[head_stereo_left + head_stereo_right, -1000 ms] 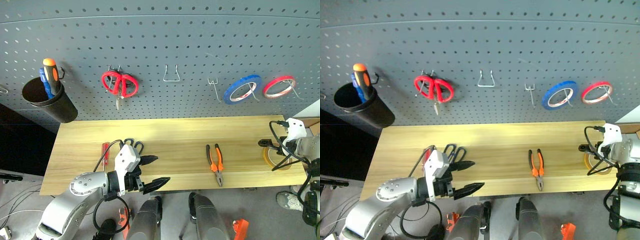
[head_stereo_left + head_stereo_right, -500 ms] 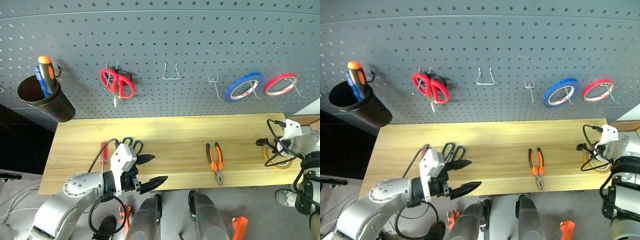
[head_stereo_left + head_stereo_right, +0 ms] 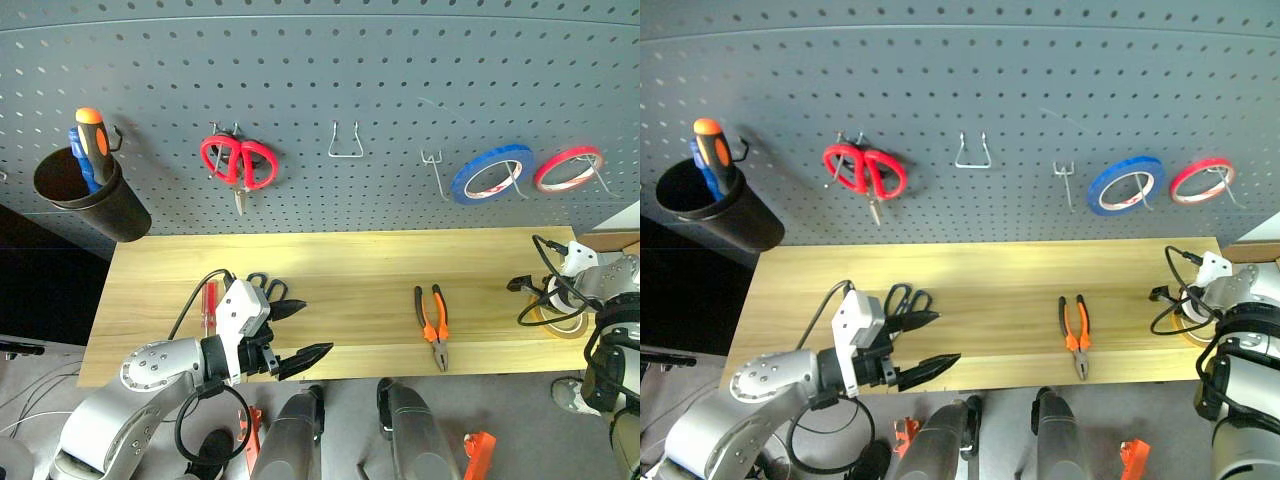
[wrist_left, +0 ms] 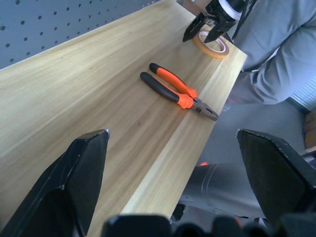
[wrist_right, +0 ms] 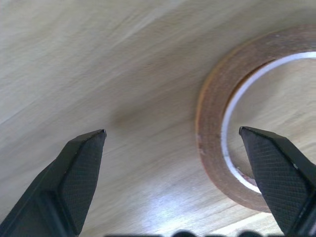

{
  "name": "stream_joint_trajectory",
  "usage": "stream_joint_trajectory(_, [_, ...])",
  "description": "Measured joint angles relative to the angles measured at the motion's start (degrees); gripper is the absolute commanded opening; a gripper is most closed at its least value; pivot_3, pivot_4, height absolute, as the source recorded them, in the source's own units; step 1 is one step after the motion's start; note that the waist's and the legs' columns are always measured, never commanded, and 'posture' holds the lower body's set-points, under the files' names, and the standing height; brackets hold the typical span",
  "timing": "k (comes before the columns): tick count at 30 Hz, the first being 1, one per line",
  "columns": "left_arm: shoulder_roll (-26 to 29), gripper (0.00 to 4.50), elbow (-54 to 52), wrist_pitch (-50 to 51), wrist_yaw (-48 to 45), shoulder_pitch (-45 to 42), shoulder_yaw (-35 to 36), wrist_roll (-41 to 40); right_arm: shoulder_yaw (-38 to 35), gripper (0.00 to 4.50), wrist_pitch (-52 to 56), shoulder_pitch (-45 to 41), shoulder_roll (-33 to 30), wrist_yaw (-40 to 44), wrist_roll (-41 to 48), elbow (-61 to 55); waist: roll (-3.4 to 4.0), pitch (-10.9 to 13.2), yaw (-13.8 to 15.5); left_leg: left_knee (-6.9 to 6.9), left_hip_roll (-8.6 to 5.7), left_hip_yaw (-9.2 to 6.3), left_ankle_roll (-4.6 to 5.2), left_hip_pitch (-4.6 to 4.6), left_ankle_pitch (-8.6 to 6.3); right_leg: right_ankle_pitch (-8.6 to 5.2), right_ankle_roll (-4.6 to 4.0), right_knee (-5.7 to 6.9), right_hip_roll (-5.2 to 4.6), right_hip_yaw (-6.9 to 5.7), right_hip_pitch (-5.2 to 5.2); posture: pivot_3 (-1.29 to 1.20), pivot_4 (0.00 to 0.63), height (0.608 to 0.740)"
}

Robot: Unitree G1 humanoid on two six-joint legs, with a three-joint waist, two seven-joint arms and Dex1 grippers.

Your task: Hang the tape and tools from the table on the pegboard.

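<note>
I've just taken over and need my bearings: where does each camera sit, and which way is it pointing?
Head views: up on the head, looking forward and down at the table and pegboard; both arms show.
Left wrist view: on the left arm, looking across the table at the pliers, past the open left gripper.
Right wrist view: on the right arm, looking down between the open right gripper onto the tape.
Both wrist views share the tape.
</note>
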Motion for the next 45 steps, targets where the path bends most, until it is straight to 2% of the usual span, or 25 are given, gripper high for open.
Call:
stream_joint_trajectory(6, [0.0, 4.42, -0.1, 0.0, 0.3, -0.4, 0.1, 0.0, -0.8, 4.5, -0.8, -1.2, 0.2, -3.0, -0.2, 1.2, -0.01, 0.0, 0.0, 0.0, 0.0, 0.01, 0.0, 0.0, 0.0, 0.0, 0.0, 0.0, 0.0, 0.0, 0.0, -0.05, 0.411, 0.74])
stream_joint_trajectory(9, [0.1, 4.5, -0.1, 0.0, 0.7, -0.7, 0.6, 0.0, -1.6, 3.96, -0.2, -1.5, 0.4, -2.8, 0.3, 2.4, -0.02, 0.0, 0.0, -0.01, 0.0, 0.01, 0.0, 0.0, 0.0, 0.0, 0.0, 0.0, 0.0, 0.0, 0.0, -0.05, 0.409, 0.74])
stream_joint_trajectory(15, [1.0, 4.5, -0.1, 0.0, 1.2, -0.9, 1.8, 0.0, -5.4, 1.92, 1.7, -1.8, 0.5, -4.0, 1.5, 3.9, -0.06, 0.1, 0.0, -0.01, 0.0, 0.02, 0.0, 0.0, 0.0, 0.0, 0.0, 0.0, 0.0, 0.0, 0.0, -0.04, 0.411, 0.74])
stream_joint_trajectory(20, [1.2, 4.5, -0.1, 0.0, 1.2, -1.0, 2.5, 0.0, -5.9, 0.2, 2.6, -1.8, 0.7, -4.5, 2.2, 3.8, -0.06, 0.1, 0.0, -0.01, 0.0, 0.02, 0.0, 0.0, 0.0, 0.0, 0.0, -0.01, 0.0, 0.01, 0.0, -0.04, 0.411, 0.74])
stream_joint_trajectory(21, [1.2, 4.5, -0.1, 0.0, 1.2, -1.1, 2.5, -0.1, -5.9, 0.09, 2.6, -1.8, 0.7, -4.7, 2.3, 3.8, -0.06, 0.1, 0.0, -0.01, 0.0, 0.02, 0.0, 0.0, 0.0, 0.0, 0.0, -0.01, 0.0, 0.01, 0.0, -0.04, 0.41, 0.74])
stream_joint_trajectory(31, [1.2, 4.5, 0.1, -0.2, 1.1, -2.1, 2.6, -0.1, -4.9, 0.09, 3.2, -1.1, 1.2, -4.7, 2.3, 1.0, -0.06, 0.1, 0.0, 0.0, 0.0, 0.04, -0.01, 0.0, 0.0, 0.01, 0.01, 0.0, 0.0, 0.03, -0.02, -0.06, 0.391, 0.74])
stream_joint_trajectory(34, [0.2, 4.5, 0.7, -0.5, 1.0, -3.0, 3.2, -1.2, -4.4, 0.09, 8.6, 0.8, 1.3, -3.6, 3.1, -8.8, -0.02, 0.1, 0.0, -0.02, 0.0, 0.02, -0.01, -0.03, 0.01, 0.01, 0.01, 0.01, 0.0, 0.0, -0.06, -0.08, 0.374, 0.74])
stream_joint_trajectory(38, [-2.4, 4.5, 1.6, -1.0, -0.8, -5.9, 4.1, -4.8, -5.7, 0.09, 18.4, 4.9, 2.3, -1.8, 6.3, -28.4, -0.01, 0.0, 0.0, -0.02, 0.0, -0.01, -0.02, -0.06, 0.01, 0.01, 0.02, -0.01, 0.0, -0.05, -0.07, -0.13, 0.367, 0.74])
stream_joint_trajectory(42, [-3.9, 4.5, 4.0, -3.2, -3.6, -8.2, -0.8, -3.1, -6.3, 0.08, 24.7, 12.9, 1.1, 2.7, 13.5, -43.8, 0.04, 0.0, 0.3, 0.02, -0.05, -0.07, -0.02, -0.1, 0.0, 0.02, 0.04, -0.03, -0.02, -0.1, -0.05, -0.17, 0.363, 0.74])
stream_joint_trajectory(45, [-6.4, 4.5, 8.1, -6.6, -4.5, -11.0, -5.6, 0.7, -6.3, 0.08, 25.5, 22.7, -3.6, 7.1, 21.8, -51.4, 0.07, 0.0, 0.3, 0.07, -0.12, -0.04, -0.02, -0.12, 0.0, 0.07, 0.13, -0.06, -0.08, -0.08, -0.04, -0.2, 0.357, 0.74])
